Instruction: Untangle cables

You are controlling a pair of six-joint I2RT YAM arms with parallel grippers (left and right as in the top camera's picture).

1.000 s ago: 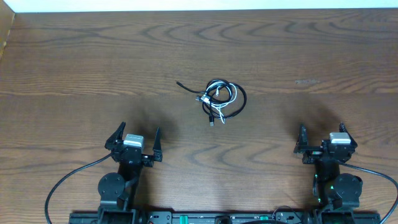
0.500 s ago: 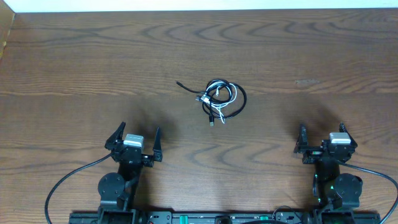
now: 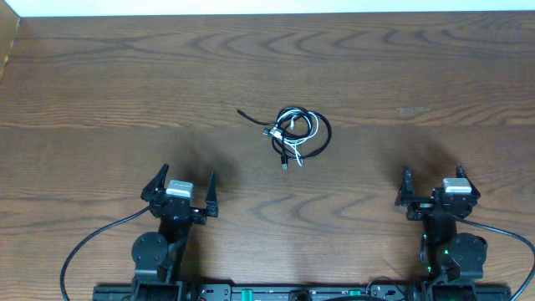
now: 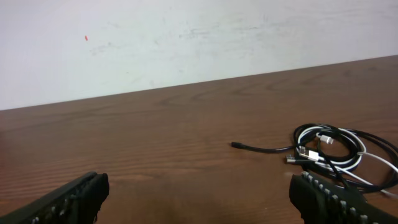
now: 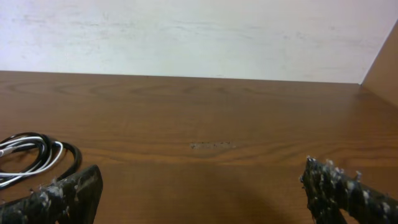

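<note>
While spread wide and empty, faces the cables (image 3: 294, 127) from well behind: true of the left gripper (image 3: 187, 172), true of the right gripper (image 3: 433, 171). One small knot of black and white cords, flat on the table (image 3: 125, 84), well ahead of both. Ahead and to the right of the left gripper, ahead and to the left of the right one, somewhat nearer the left. No touch between either gripper and the cords. One black end sticking out of the knot on the left gripper's side; one plug end trailing back toward the grippers.

Bare wood all round the knot, and ahead of, between and outside both grippers. Far beyond the knot, the table's edge against a white wall (image 3: 251, 7). Far out to the left of the left gripper, a tan side board (image 3: 7, 46) at the corner.

From the left wrist: cables (image 4: 329, 152) ahead and right of the left gripper (image 4: 199, 208), with loops and a metal-tipped plug plain to see, the black end pointing left, and a red speck (image 4: 86, 38) on the wall. From the right wrist: only the edge of the cables (image 5: 37, 155) at far left, ahead of the right gripper (image 5: 205, 202). Also a faint scuff (image 5: 211, 146) straight ahead and a brown side panel (image 5: 382, 56) far right, the panel not seen from overhead.
</note>
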